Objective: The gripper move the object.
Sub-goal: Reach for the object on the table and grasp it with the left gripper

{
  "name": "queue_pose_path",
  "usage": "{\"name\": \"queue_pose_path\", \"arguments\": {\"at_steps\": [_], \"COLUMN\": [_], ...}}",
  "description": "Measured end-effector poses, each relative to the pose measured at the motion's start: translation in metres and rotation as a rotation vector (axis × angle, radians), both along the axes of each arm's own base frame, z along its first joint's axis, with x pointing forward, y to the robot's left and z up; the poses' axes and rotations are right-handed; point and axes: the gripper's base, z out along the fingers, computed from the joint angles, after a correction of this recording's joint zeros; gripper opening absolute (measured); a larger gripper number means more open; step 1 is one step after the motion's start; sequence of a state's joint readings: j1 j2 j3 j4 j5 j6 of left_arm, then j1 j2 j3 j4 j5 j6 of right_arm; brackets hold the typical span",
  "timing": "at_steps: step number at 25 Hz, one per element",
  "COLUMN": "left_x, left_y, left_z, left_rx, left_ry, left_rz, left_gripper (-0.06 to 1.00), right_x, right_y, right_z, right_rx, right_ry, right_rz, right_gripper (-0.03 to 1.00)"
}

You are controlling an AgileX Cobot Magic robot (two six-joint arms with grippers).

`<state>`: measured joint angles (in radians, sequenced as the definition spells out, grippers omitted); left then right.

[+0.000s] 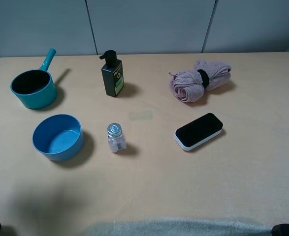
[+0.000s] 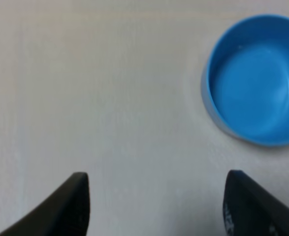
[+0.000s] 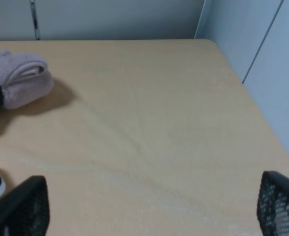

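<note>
The plain blue bowl (image 1: 57,137) sits upright and empty on the tan table at the left, in front of the teal pot (image 1: 33,86). In the left wrist view the bowl (image 2: 255,78) lies ahead of my left gripper (image 2: 156,179) and off to one side. That gripper's dark fingers (image 2: 73,201) stand wide apart above bare table and hold nothing. My right gripper (image 3: 151,184) is open too, over the table's right part, far from the bowl. In the high view only dark bits of the arms show at the bottom corners.
A dark pump bottle (image 1: 112,73) stands at the back. A small clear jar (image 1: 115,137) stands just right of the bowl. A rolled pink towel (image 1: 199,80) and a black-and-white case (image 1: 198,131) lie to the right. The table's right edge (image 3: 252,98) meets a wall.
</note>
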<state>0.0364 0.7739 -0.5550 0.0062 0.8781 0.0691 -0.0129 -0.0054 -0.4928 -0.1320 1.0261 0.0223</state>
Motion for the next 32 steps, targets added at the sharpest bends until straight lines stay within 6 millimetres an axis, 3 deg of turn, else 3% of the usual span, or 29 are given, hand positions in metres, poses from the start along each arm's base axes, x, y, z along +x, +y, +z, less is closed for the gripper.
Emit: {"name": "queue_pose_path", "arguments": {"at_steps": [6, 15, 21, 28, 32], "left_x": [0.041, 0.07, 0.091, 0.113, 0.127], "left_y": [0.002, -0.002, -0.031, -0.074, -0.085], "left_z": [-0.025, -0.044, -0.05, -0.077, -0.088], "left_rx": [0.005, 0.012, 0.061, 0.099, 0.109], "left_ry": [0.062, 0.121, 0.161, 0.281, 0.32], "left_rz": [-0.009, -0.043, -0.243, -0.421, -0.447], "left_gripper": [0.65, 0.65, 0.65, 0.65, 0.65], "right_x": [0.0, 0.0, 0.0, 0.0, 0.0], "right_y": [0.0, 0.0, 0.0, 0.0, 0.0], "right_z": [0.0, 0.0, 0.0, 0.0, 0.0], "right_rx": [0.0, 0.0, 0.0, 0.0, 0.0], "right_ry": [0.0, 0.0, 0.0, 0.0, 0.0], "right_rz": [0.0, 0.0, 0.0, 0.0, 0.0], "right_gripper": [0.64, 0.64, 0.64, 0.64, 0.64]}}
